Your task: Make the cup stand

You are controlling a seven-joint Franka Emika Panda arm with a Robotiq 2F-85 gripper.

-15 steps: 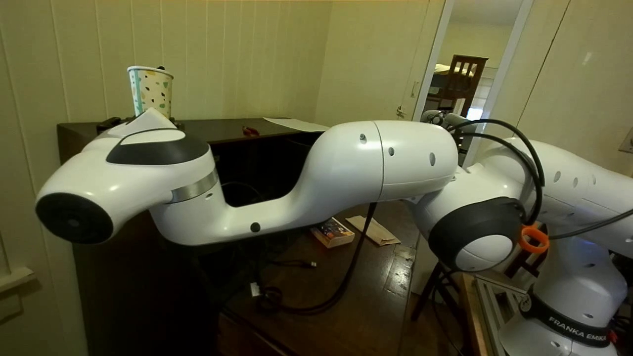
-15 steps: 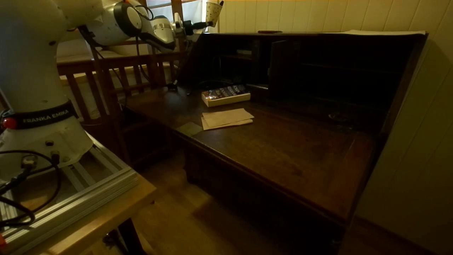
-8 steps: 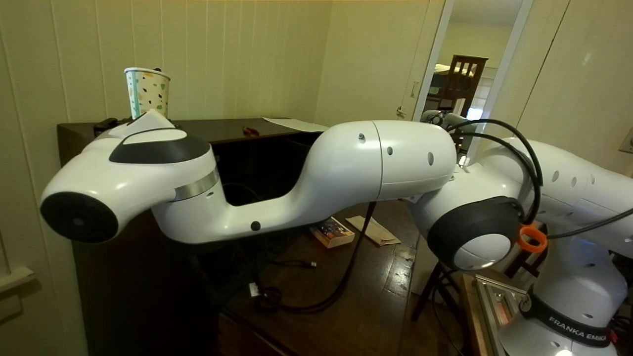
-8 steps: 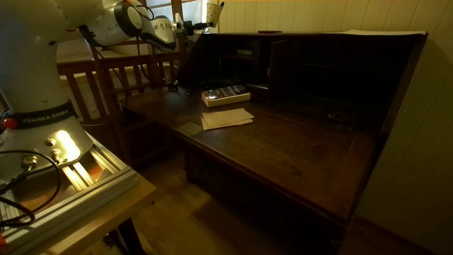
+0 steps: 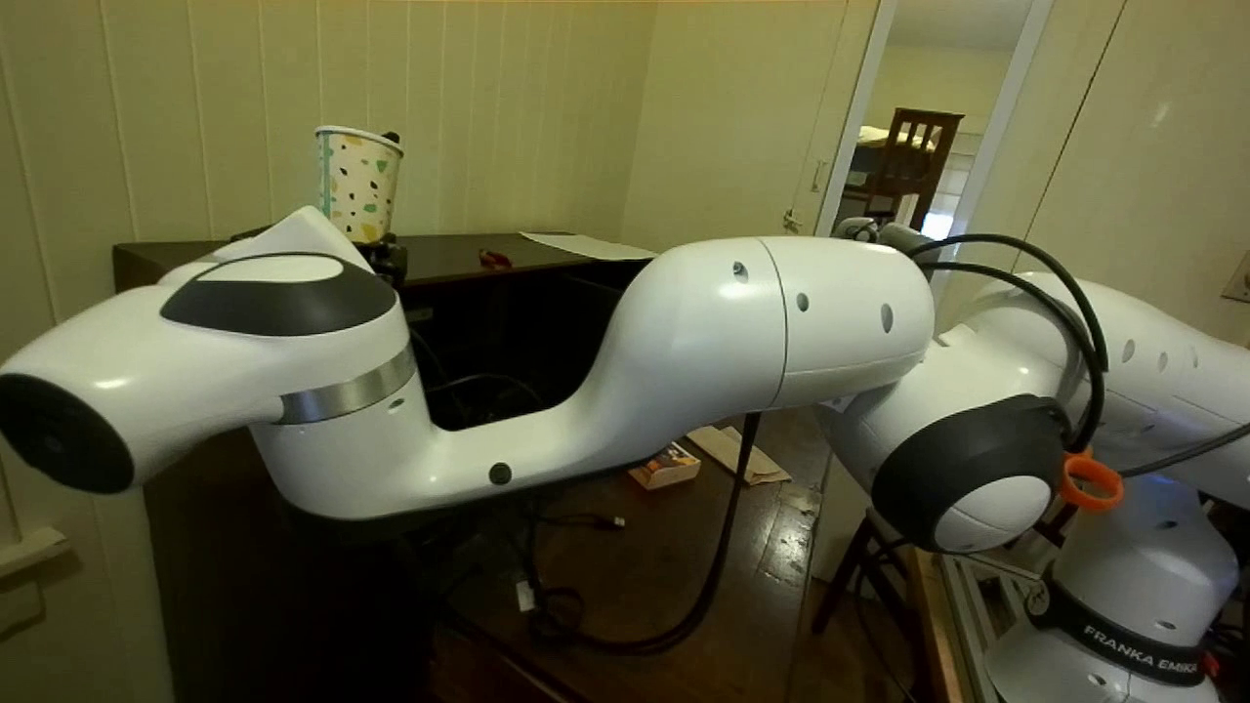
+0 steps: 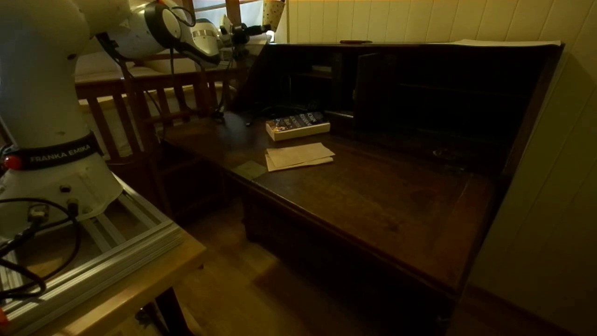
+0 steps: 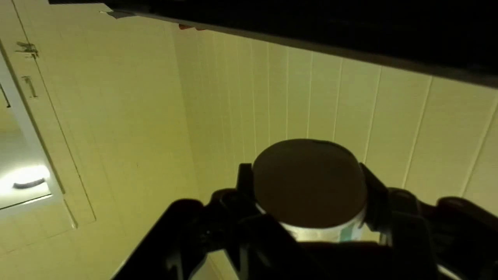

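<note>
full underside of cup (image 7: 310,183), wrist view only

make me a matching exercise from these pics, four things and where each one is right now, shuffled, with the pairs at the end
1. speckled paper cup
2. paperback book
3. white sheet of paper
4. black FRANKA EMIKA band

A. lying on the desk's writing surface
B. around the arm's base
C. held in the gripper
D. lying on the desk's raised top

Pairs: 1-C; 2-A; 3-D; 4-B
</note>
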